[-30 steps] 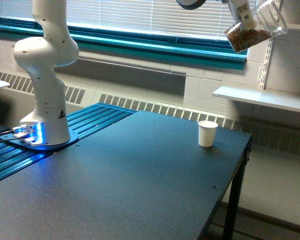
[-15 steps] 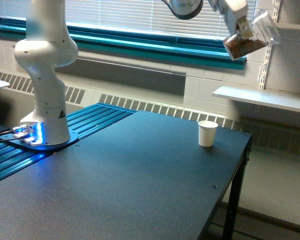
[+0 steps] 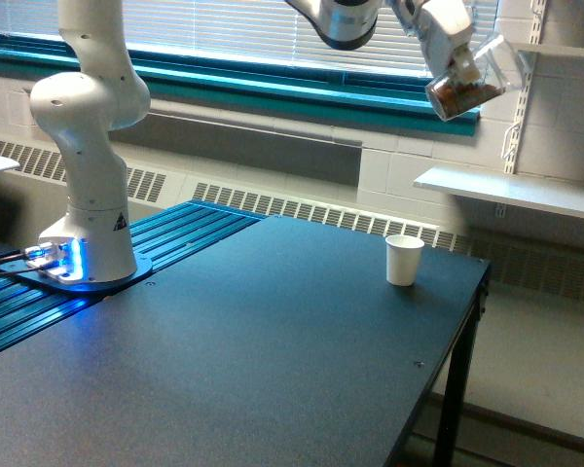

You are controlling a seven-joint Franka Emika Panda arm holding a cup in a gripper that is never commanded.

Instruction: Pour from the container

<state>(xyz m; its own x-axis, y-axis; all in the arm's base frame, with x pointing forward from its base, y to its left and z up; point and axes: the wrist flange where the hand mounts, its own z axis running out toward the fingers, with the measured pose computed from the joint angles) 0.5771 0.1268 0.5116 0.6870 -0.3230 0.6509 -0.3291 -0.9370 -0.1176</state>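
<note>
A clear plastic container (image 3: 472, 80) with brown granular bits in its lower part hangs tilted near the top of the exterior view, toward the exterior view's right. My gripper (image 3: 457, 60) is shut on it, with the white hand above it partly cut off by the frame's top edge. A white paper cup (image 3: 403, 260) stands upright on the dark table (image 3: 234, 360) near its far right corner, well below the container and a little to its left.
The arm's white base (image 3: 86, 195) stands at the exterior view's left on a blue ribbed surface. A white wall shelf (image 3: 511, 190) juts out behind the table's right edge. Window blinds and a teal sill run along the back wall.
The gripper has turned, and the container has moved a little down and to the exterior view's left. The paper cup has stayed where it was.
</note>
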